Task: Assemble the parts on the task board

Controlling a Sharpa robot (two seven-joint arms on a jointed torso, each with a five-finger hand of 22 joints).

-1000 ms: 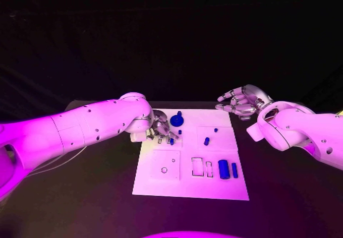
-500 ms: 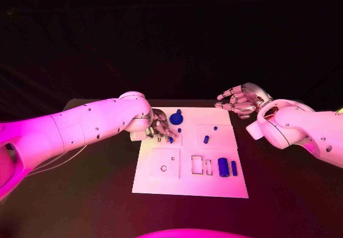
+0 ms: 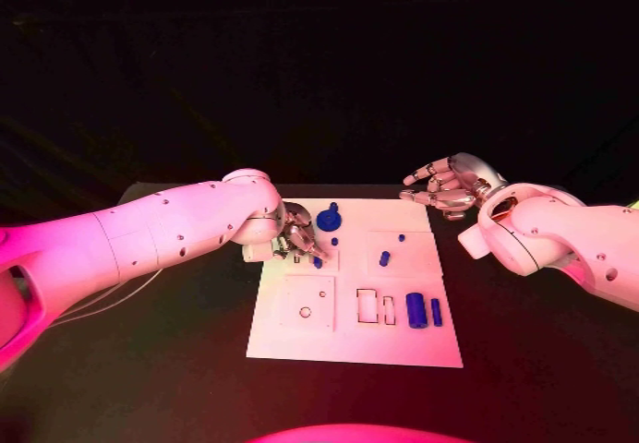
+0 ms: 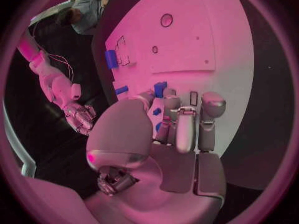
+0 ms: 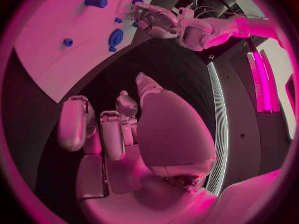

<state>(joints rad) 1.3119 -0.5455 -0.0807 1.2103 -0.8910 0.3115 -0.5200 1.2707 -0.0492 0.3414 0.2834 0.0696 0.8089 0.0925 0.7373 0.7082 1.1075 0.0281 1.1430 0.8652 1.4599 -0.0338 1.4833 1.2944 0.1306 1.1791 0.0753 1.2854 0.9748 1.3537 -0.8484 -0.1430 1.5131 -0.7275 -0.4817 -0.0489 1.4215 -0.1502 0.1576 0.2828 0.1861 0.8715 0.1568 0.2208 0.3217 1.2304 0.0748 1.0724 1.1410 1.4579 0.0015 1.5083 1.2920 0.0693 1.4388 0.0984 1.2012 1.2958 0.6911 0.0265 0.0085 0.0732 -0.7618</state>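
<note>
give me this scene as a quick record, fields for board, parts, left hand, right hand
board: white board mid-table
parts: blue pieces on it, among them a round part at the far edge and a cylinder near the front right
left hand: left hand down on the board's far left, fingers by a small blue part
right hand: right hand off the board's far right corner, holding nothing

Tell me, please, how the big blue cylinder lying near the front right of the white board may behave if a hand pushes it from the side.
The blue cylinder lies on its side on the flat task board, so it would probably roll. It looks rigid. It is likely light, being small beside the left hand.
</note>
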